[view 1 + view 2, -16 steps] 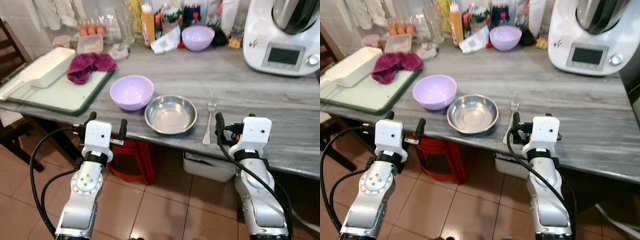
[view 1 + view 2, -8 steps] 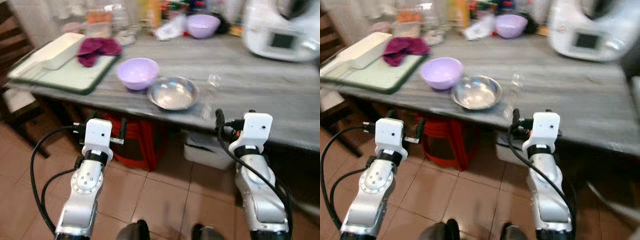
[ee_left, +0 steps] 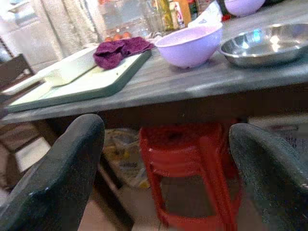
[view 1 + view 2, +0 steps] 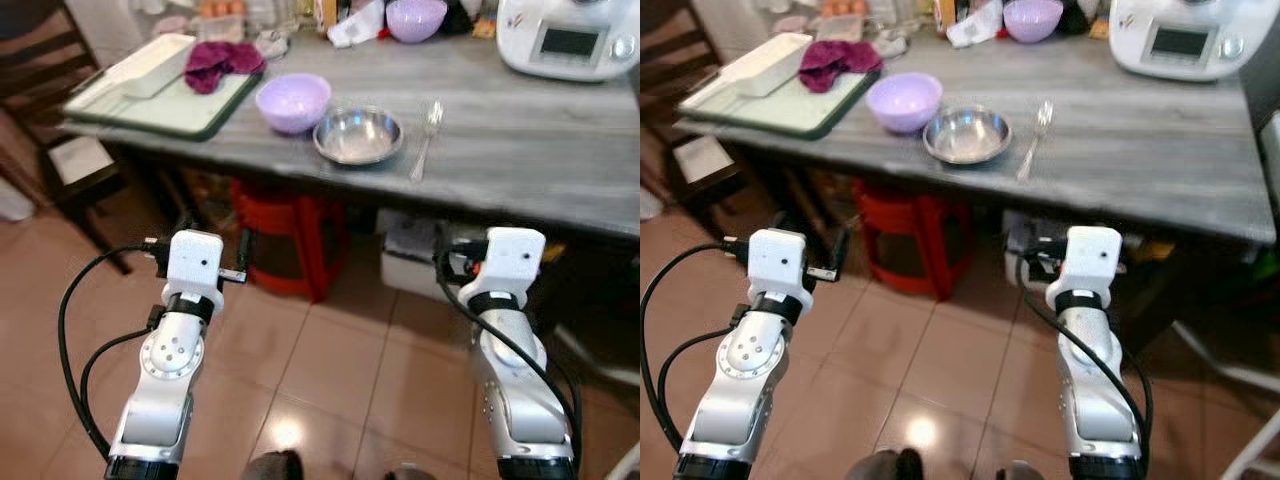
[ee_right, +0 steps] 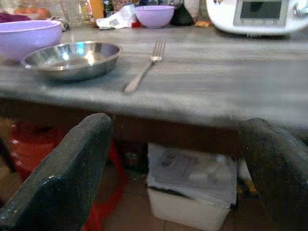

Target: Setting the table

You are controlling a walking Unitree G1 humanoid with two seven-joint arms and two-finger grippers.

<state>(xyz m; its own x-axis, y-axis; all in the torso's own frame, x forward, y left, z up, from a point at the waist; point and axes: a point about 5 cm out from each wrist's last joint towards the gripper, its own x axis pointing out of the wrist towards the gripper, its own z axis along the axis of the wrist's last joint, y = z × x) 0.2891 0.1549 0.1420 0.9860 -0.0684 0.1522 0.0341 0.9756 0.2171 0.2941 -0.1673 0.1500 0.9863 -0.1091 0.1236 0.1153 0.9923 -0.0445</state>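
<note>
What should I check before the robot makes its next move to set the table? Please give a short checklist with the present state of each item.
1. Left hand free and open: ok, the fingers stand wide apart with nothing between them.
2. Right hand free and open: ok, nothing held.
3. Hands within reach of the table: not ok, both are in front of its edge, over the floor.
4. Fork free to grasp: ok, it lies alone, to the right of the steel bowl.
5. Steel bowl and purple bowl upright: ok, side by side near the front edge.
6. Whether the two bowls touch: cannot tell.
</note>
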